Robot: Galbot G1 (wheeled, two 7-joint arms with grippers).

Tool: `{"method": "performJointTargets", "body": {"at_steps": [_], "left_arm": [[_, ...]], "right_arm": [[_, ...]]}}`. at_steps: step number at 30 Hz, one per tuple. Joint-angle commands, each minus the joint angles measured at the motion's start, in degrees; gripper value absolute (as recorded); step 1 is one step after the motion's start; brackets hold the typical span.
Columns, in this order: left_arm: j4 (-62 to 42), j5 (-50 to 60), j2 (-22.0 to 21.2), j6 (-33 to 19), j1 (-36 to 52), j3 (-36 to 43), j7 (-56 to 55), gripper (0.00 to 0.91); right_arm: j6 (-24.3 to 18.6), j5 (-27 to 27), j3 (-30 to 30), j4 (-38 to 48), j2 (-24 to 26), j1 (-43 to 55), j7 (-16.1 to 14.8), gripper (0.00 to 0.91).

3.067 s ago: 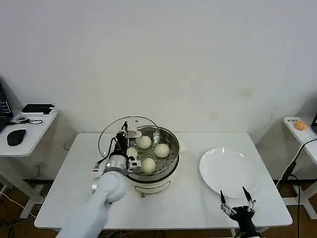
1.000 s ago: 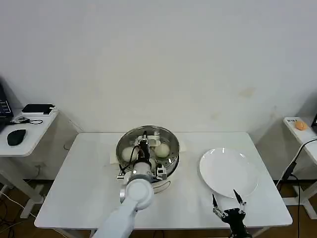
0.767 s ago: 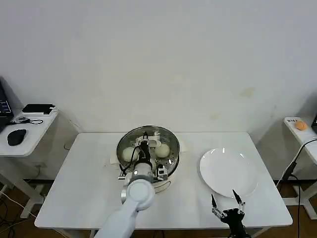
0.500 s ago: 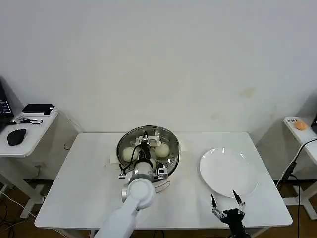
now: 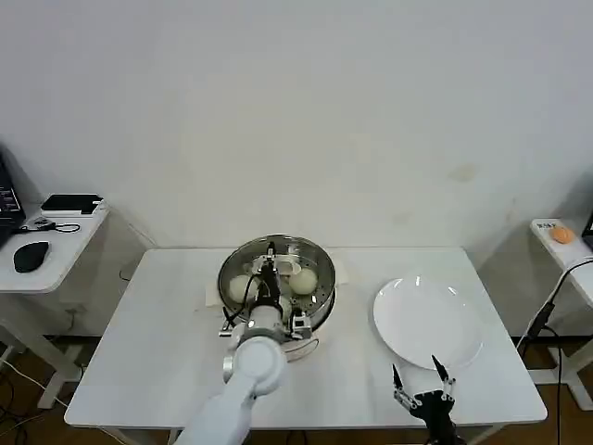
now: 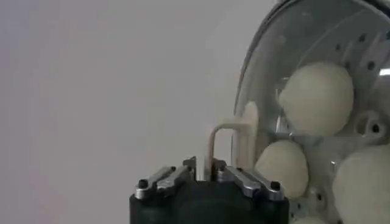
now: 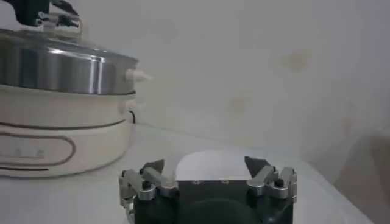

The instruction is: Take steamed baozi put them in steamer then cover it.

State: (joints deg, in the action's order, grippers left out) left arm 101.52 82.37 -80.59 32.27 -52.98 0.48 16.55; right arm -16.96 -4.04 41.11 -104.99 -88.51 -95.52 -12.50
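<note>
Cream-white baozi inside shiny steel steamer; left gripper fingers clamped on glass cover's handle, release remaining; right gripper fingers apart, near worktop's front edge.

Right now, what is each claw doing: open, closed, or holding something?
Left claw: shut on the cover's handle, over the steamer.
Right claw: open, holding nothing, near the table's front edge.
</note>
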Motion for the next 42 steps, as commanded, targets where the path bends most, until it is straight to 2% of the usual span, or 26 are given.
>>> {"method": "performJointTargets", "body": {"at_steps": [1, 10, 14, 17, 21, 23, 24, 26, 27, 29, 31, 34, 38, 42], "left_arm": [[5.56, -0.93, 1.53, -0.13, -3.27, -0.18, -0.36, 0.907], [15.81, -3.27, 5.54, -0.24, -10.22, 0.31, -1.27, 0.907], [21.77, -7.71, 8.82, -1.05, -14.27, -0.53, -4.11, 0.907], [24.47, -11.64, 9.19, -2.04, -16.93, -3.1, -8.07, 0.907], [27.0, -27.32, 8.63, -7.03, -22.4, -10.64, -19.67, 0.907], [25.09, -47.9, 8.75, -15.16, -25.91, -17.29, -28.59, 0.907], [22.3, -61.55, 8.99, -21.74, -27.64, -23.0, -29.77, 0.907], [17.27, -77.29, 8.5, -31.08, -29.6, -29.44, -30.02, 0.907], [16.16, -86.58, 8.01, -33.36, -30.51, -34.01, -30.06, 0.907], [11.58, -99.09, 8.9, -35.73, -31.27, -37.05, -32.45, 0.907], [8.66, -105.63, 9.18, -35.85, -31.89, -40.0, -33.1, 0.907], [5.16, -105.21, 9.29, -38.14, -33.26, -42.64, -30.77, 0.907], [7.4, -104.96, 10.22, -34.93, -38.55, -41.06, -26.05, 0.907], [8.34, -100.44, 9.42, -35.76, -41.27, -39.07, -23.93, 0.907]], "right_arm": [[-0.05, -0.07, -0.18, -0.11, -0.05, -0.05, 0.01, 0.907], [-0.24, -0.14, -0.26, 0.5, 0.0, -0.05, 0.09, 0.907], [-0.15, 0.19, -0.34, 0.73, 0.21, -0.18, 0.14, 0.907], [0.24, 0.44, -0.4, 0.93, 0.64, -0.26, 0.42, 0.907], [0.73, 1.39, -0.77, 0.95, 1.56, -0.49, 0.79, 0.907], [0.69, 2.29, -1.17, 0.61, 2.46, -0.66, 0.84, 0.907], [0.89, 2.41, -1.42, 0.42, 2.35, -0.56, 0.88, 0.907], [1.34, 2.59, -1.88, 0.16, 2.36, -0.48, 0.93, 0.907], [1.6, 2.89, -2.15, 0.23, 2.43, -0.46, 0.93, 0.907], [1.79, 2.7, -2.63, 0.44, 2.46, -0.41, 0.91, 0.907], [1.85, 2.77, -3.18, 0.7, 2.49, -0.47, 0.91, 0.907], [1.48, 3.03, -3.76, 0.44, 2.53, -0.7, 0.93, 0.907], [2.16, 4.94, -3.86, -0.95, 2.98, -1.28, 0.9, 0.907], [4.94, 6.79, -3.88, -3.37, 3.72, -2.51, 0.34, 0.907]]}}
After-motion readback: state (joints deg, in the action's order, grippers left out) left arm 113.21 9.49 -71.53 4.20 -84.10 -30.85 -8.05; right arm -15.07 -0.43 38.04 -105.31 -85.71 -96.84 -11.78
